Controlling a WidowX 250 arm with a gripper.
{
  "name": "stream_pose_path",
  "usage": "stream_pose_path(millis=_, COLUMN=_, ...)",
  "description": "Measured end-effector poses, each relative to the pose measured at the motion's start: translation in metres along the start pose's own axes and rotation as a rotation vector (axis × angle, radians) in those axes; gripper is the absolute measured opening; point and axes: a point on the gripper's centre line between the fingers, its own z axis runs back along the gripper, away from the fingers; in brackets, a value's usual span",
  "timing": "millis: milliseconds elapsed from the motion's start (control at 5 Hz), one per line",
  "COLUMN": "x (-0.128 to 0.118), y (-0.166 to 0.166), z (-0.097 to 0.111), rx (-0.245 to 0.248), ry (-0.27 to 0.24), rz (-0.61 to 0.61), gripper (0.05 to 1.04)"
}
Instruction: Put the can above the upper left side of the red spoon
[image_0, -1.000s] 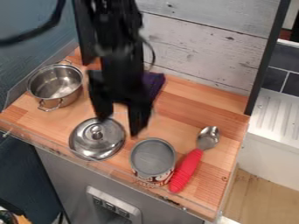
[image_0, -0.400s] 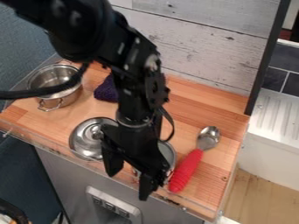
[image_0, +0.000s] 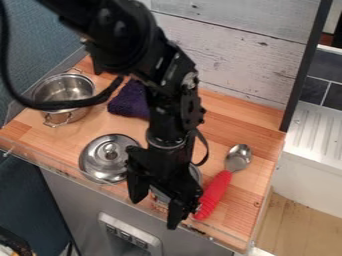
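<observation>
Open end effector (image_0: 155, 214) at the can (image_0: 159, 198), near the counter's (image_0: 246, 205) front edge, beside the red spoon's (image_0: 214, 194) handle; grasping, lifting and placing appear left to do.

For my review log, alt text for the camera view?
A black gripper hangs, fingers apart, over a partly hidden can beside a red-handled spoon on a wooden counter. A metal lid lies left; a two-handled pot and purple cloth sit farther back.

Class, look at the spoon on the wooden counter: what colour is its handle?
The spoon's handle is red, seen best in the camera view.
</observation>
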Motion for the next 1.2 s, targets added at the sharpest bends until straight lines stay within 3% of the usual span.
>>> stream_pose_path(millis=800, x=0.064, y=0.019, z=0.002, rx=0.011, ry=-0.012, rz=0.074, gripper=1.000)
stream_pose_path(millis=1200, x=0.107, y=0.027, z=0.006, rx=0.015, ry=-0.047, rz=0.101, gripper=1.000)
